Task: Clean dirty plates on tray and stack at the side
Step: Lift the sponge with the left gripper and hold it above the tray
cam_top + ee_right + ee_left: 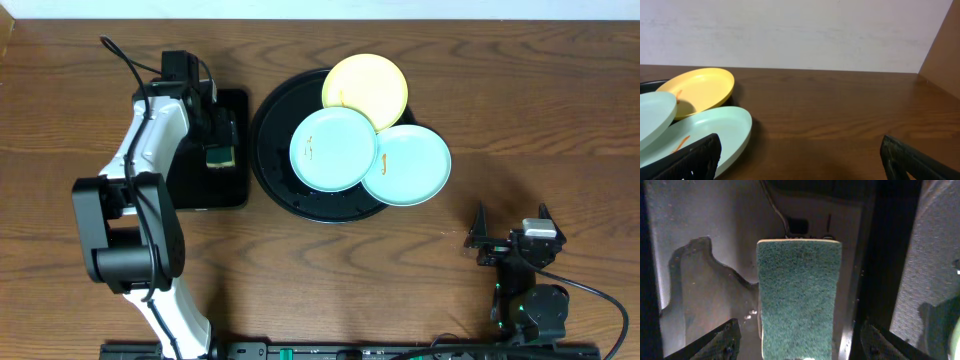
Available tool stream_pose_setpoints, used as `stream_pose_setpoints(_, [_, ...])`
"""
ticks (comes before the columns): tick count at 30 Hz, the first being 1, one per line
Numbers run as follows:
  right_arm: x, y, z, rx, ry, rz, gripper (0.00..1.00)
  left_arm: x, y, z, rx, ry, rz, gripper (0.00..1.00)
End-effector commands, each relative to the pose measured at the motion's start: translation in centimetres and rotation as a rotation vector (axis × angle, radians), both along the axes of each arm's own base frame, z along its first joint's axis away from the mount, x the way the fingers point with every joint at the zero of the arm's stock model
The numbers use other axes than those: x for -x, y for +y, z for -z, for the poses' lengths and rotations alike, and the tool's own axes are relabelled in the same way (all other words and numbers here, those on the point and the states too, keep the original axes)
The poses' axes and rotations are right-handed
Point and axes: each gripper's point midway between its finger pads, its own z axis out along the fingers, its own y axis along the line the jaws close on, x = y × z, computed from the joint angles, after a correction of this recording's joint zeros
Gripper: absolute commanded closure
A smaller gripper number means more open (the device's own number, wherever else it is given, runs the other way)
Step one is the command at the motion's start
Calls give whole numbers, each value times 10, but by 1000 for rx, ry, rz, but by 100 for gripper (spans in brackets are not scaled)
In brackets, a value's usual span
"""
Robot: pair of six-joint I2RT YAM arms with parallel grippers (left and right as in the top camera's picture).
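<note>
Wooden table (500,60) bears a round black tray (270,150) and (beside it) a rectangular tray (218,192)

Open table (840,115) lies ahead of my right gripper (800,152); plates (715,130) crowd its left. A sponge (800,290) sits between my left gripper's (800,347) spread jaws.

Green sponge (799,297), rectangular black tray (214,190), wooden table (520,90)

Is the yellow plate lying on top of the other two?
No, the middle green plate overlaps the near edge of the yellow plate, so the yellow one sits partly underneath.
</note>
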Motion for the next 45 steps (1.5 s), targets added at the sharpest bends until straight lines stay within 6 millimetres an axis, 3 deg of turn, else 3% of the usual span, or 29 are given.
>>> stream_pose_setpoints(1, [0,0,0,-7,-2,2,1,6,3,20,-14,47,-2,23])
stream_pose_setpoints(18, [0,0,0,-7,-2,2,1,12,3,55,-11,98,-2,23])
stream_pose_setpoints(20, [0,0,0,-7,-2,2,1,12,3,55,-12,97,-2,27])
stream_pose_setpoints(24, [0,0,0,-7,-2,2,1,9,3,52,-12,86,-3,56])
stream_pose_setpoints(28, [0,0,0,-7,-2,2,1,-2,4,30,-15,25,-4,91])
stream_pose_setpoints(29, [0,0,0,-7,-2,2,1,-4,4,20,-17,5,-4,92])
stream_pose_setpoints(38, [0,0,0,-7,-2,2,1,22,11,-51,-65,-45,-19,92])
stream_pose_setpoints(41, [0,0,0,-7,-2,2,1,33,11,-61,-66,-32,-19,92])
stream_pose_setpoints(45, [0,0,0,-7,-2,2,1,51,10,-57,-62,44,-16,93])
